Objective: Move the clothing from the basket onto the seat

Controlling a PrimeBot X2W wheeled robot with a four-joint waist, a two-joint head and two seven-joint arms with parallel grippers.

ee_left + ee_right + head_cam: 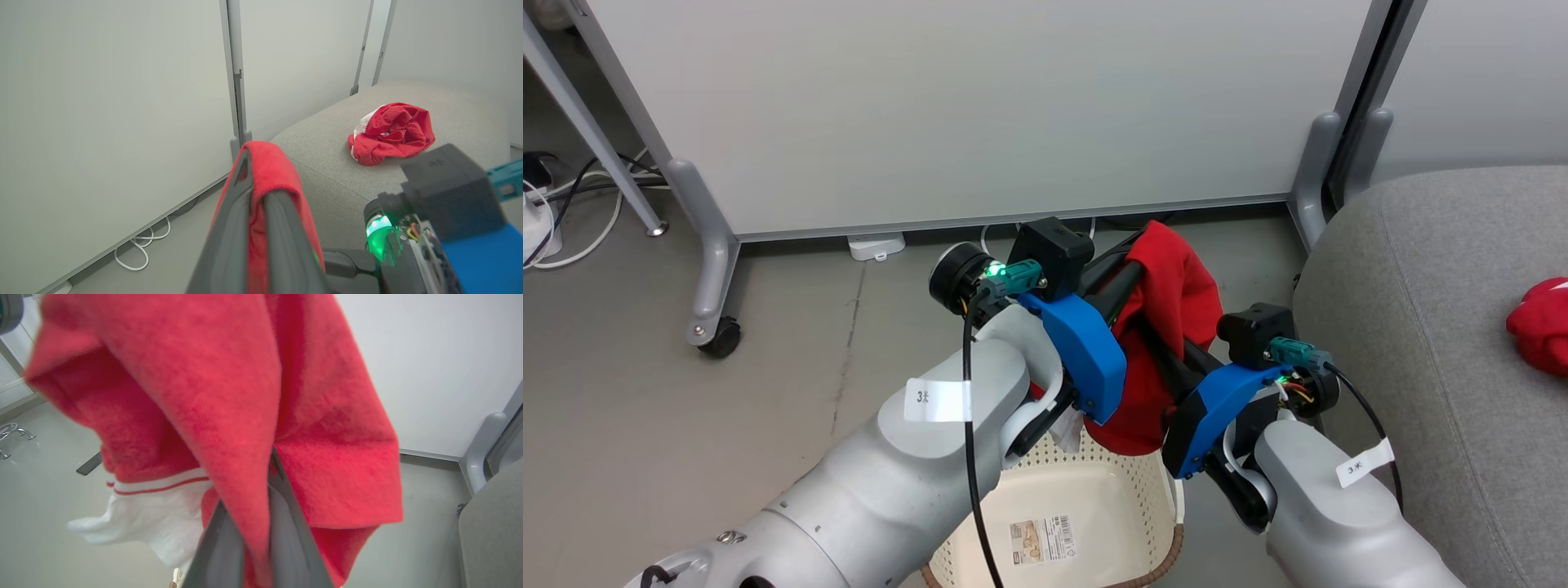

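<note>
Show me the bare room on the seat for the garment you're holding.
The seat is bare from its edge beside the basket to the crumpled red garment. It is crowded above the basket, around the held garment.

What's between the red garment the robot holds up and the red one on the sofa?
Bare grey seat stretches between the held garment and the garment lying there, seen in the left wrist view.
</note>
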